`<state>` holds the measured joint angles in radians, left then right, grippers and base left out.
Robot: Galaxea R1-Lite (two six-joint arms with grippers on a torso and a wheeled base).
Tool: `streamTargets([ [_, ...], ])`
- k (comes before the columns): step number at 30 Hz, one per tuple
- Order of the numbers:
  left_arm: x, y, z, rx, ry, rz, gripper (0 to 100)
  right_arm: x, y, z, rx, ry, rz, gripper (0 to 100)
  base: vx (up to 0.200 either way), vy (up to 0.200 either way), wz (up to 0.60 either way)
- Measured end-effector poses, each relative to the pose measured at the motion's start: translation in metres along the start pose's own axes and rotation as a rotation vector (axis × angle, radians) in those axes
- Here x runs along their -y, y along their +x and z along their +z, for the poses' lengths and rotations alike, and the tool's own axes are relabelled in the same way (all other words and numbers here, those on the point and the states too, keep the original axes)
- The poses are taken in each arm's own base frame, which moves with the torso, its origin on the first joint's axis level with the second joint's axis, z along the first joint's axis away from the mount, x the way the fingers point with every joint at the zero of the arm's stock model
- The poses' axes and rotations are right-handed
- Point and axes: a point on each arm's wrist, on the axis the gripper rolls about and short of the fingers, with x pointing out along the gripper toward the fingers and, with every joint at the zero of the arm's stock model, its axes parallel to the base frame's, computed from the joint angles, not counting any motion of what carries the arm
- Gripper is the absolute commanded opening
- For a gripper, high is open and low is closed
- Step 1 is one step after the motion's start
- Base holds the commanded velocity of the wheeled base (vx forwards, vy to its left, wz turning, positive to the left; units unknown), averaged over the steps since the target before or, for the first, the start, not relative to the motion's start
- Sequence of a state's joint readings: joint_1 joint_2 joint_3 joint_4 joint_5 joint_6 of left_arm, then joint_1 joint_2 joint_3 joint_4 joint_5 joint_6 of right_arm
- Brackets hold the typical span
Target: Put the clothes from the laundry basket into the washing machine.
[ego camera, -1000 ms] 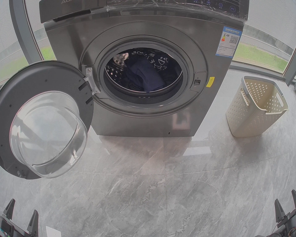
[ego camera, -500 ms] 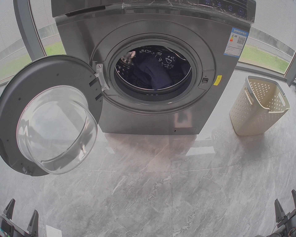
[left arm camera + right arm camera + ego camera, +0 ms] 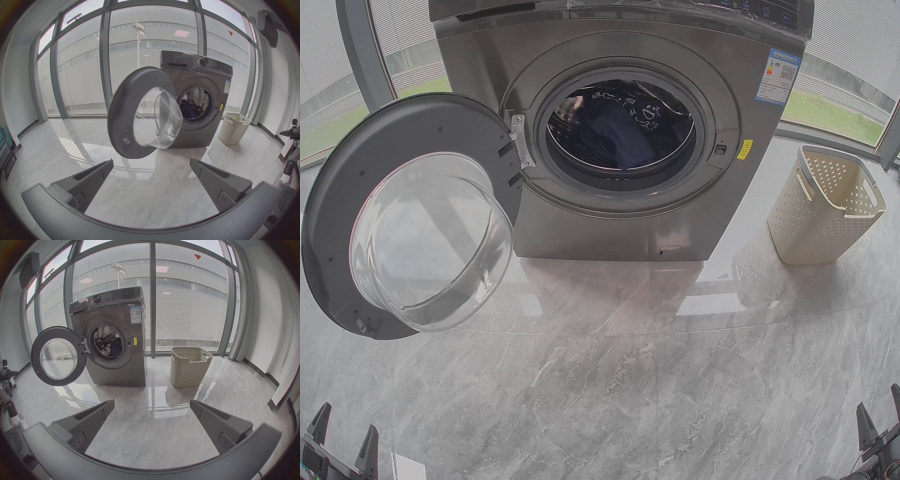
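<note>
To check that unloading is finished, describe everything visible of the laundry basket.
The laundry basket is cream plastic, rectangular, its walls perforated, with slot handles in the short ends. It stands upright on the grey floor, to the right of the washing machine and apart from it. Nothing else touches it. It looks empty; its bottom is hidden.

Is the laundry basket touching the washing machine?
Apart. The right wrist view shows a strip of bare floor between the laundry basket and the washing machine.

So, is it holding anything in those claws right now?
No, nothing. The left gripper and right gripper are both open and empty; the clothes lie inside the washing machine.
</note>
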<state>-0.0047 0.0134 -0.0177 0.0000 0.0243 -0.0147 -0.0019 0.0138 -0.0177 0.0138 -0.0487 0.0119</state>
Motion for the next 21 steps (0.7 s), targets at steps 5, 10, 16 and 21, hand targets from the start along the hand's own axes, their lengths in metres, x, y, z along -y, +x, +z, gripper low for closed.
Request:
streamTargets([
  [5, 0.0000, 0.0000, 0.0000, 0.000, 0.003, 0.001, 100, 0.0000, 0.0000, 0.0000, 0.000, 0.000, -0.001, 100, 0.000, 0.200, 0.00],
  [10, 0.0000, 0.0000, 0.0000, 0.000, 0.010, 0.001, 100, 0.0000, 0.0000, 0.0000, 0.000, 0.000, 0.000, 100, 0.000, 0.200, 0.00],
  [16, 0.0000, 0.0001, 0.0000, -0.001, 0.016, 0.002, 100, -0.0001, 0.0001, 0.0000, -0.001, 0.000, 0.000, 100, 0.000, 0.200, 0.00],
  [21, 0.0000, 0.0001, 0.0001, 0.000, 0.007, 0.004, 100, 0.0000, 0.0001, 0.0000, -0.001, 0.000, 0.000, 100, 0.000, 0.080, 0.00],
])
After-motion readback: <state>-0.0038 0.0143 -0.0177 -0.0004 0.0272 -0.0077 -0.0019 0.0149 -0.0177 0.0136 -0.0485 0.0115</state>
